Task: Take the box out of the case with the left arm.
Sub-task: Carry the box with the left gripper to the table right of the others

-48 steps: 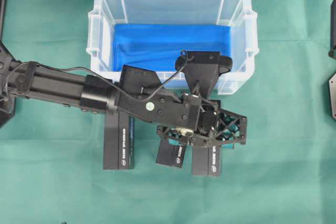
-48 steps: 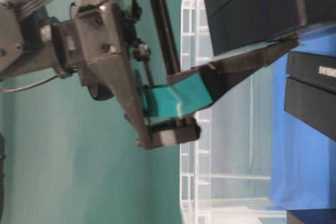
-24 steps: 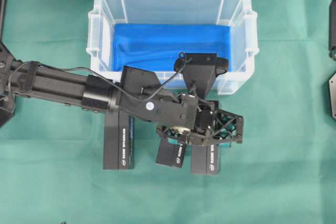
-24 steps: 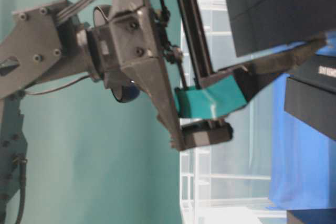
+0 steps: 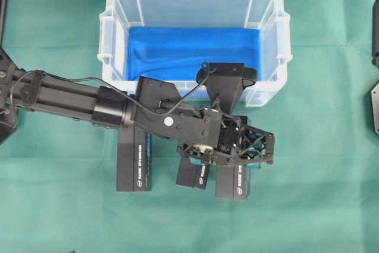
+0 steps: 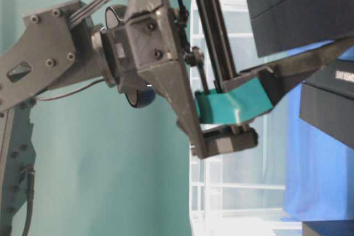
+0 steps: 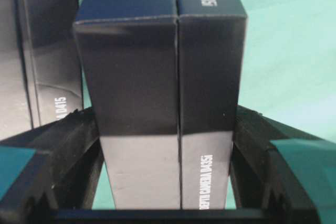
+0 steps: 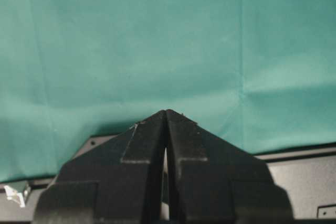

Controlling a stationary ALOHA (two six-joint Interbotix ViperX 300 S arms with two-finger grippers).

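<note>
from overhead, the left gripper [image 5: 228, 149] hangs over the green counter [image 5: 320, 194] just in front of the case [image 5: 283, 45], clamped on a dark box [image 5: 237, 182] whose long axis runs away from the case's front wall. the case shows only its blue lining [image 5: 189, 48]. two more dark boxes [image 5: 135, 167] lie on the cloth to the left of the held one, the nearest just beside it. the right arm sits far off at the right edge, so the left arm is the only one near.

from table level, the teal-padded finger [image 6: 235, 106] presses along the side of the held box [image 6: 298, 12]; whether the box touches the cloth i cannot tell.

through the left wrist camera, the box [image 7: 157, 93] stands squarely between both fingers [image 7: 68, 156], pointing straight out from the palm. i'd judge setting down and letting go is what remains.

in the right wrist view, the right gripper [image 8: 166, 129] is closed on nothing.
</note>
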